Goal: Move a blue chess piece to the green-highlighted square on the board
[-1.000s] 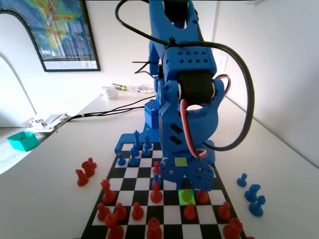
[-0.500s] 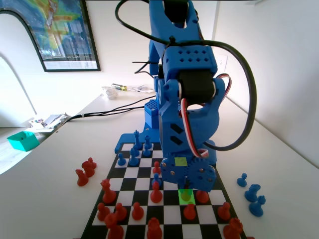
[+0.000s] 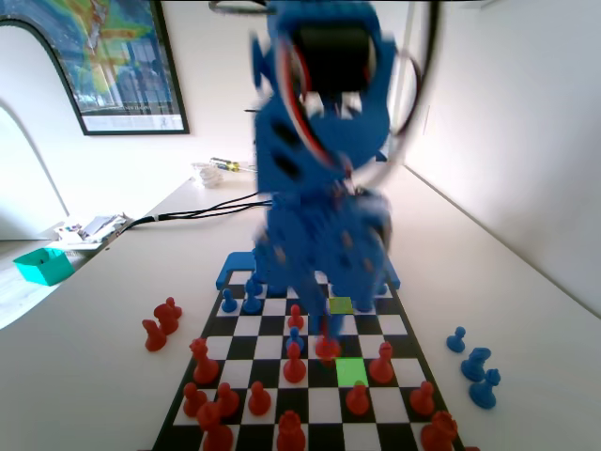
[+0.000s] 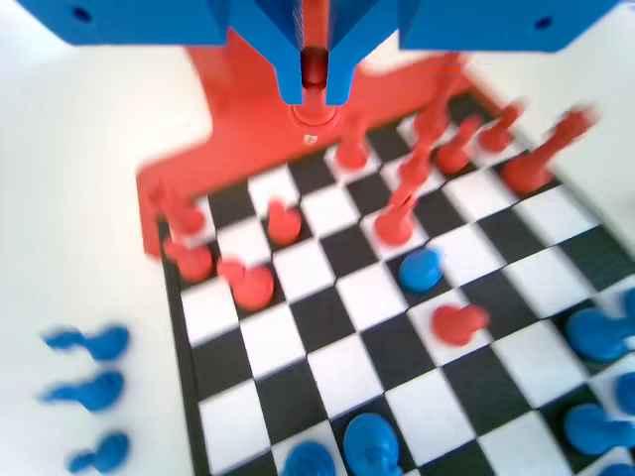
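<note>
1. Hanging above the middle of the board (image 3: 371,324) in the fixed view, the blue arm's gripper (image 3: 329,334) is smeared by motion blur. In the wrist view the gripper (image 4: 315,74) hangs from the top edge.
2. Jaws: drawn close together, clenched on a small red piece (image 4: 315,65). In the fixed view this red piece (image 3: 327,349) shows at the gripper's tip; its exact type cannot be told through the blur.
3. Green-highlighted square (image 3: 352,371): bare, just right of and below the gripper's tip in the fixed view. Red pawns stand on neighbouring squares.
4. Olive yellow-green square (image 3: 341,305): farther up the same file, partly under the arm.
5. Blue chess piece (image 3: 295,336): a lone pawn on the board, left of the gripper in the fixed view, between two red pawns. In the wrist view the pawn (image 4: 422,269) stands on a white square.
6. Three captured blue pieces (image 3: 479,365) lie off the board at right in the fixed view.
</note>
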`<act>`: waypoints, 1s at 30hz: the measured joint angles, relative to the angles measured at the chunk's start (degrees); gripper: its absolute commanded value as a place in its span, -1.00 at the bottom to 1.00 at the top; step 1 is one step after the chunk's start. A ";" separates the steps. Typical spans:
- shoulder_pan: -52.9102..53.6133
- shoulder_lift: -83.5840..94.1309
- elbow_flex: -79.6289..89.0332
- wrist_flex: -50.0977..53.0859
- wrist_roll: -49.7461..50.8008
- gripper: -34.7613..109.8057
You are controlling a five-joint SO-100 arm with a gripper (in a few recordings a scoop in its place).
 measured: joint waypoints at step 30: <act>35.24 -25.84 -31.82 18.54 -7.91 -0.51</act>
